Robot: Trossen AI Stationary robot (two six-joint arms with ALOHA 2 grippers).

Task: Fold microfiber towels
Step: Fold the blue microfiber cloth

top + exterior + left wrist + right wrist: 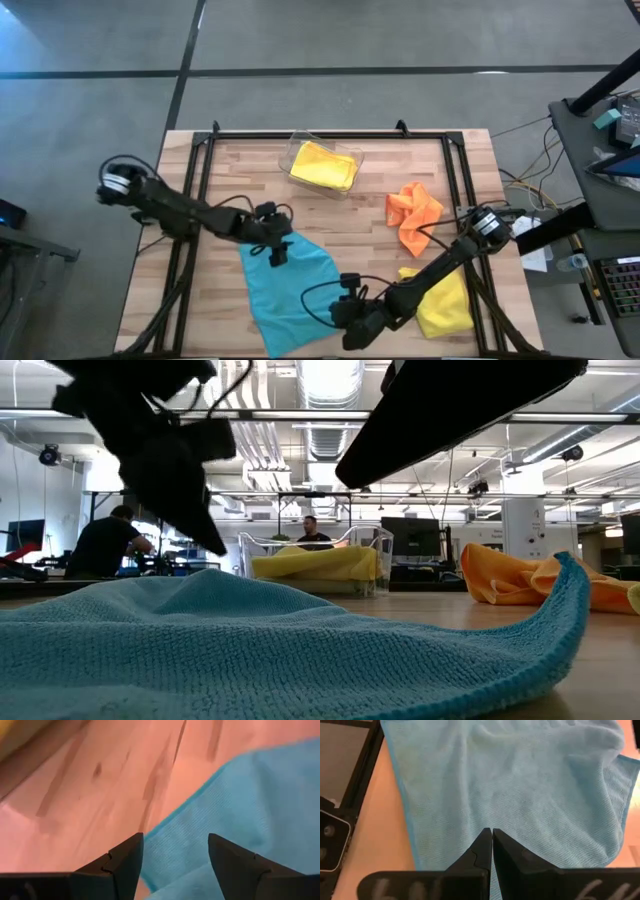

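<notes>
Wooden slats make up the worktop (340, 215), where a light blue microfiber towel (290, 285) lies spread flat at the near middle, ready for folding. The left gripper (277, 250) hangs over its far corner with fingers (125, 862) parted, apparently lined up to pinch that edge. The right gripper (352, 318), fingers (480, 855) pressed shut and empty, sits at the towel's near right edge, perhaps to pin it. A crumpled orange towel (412, 215) and yellow towel (445, 305) wait at right; another yellow towel (324, 165) fills a clear plastic bin (293, 150).
</notes>
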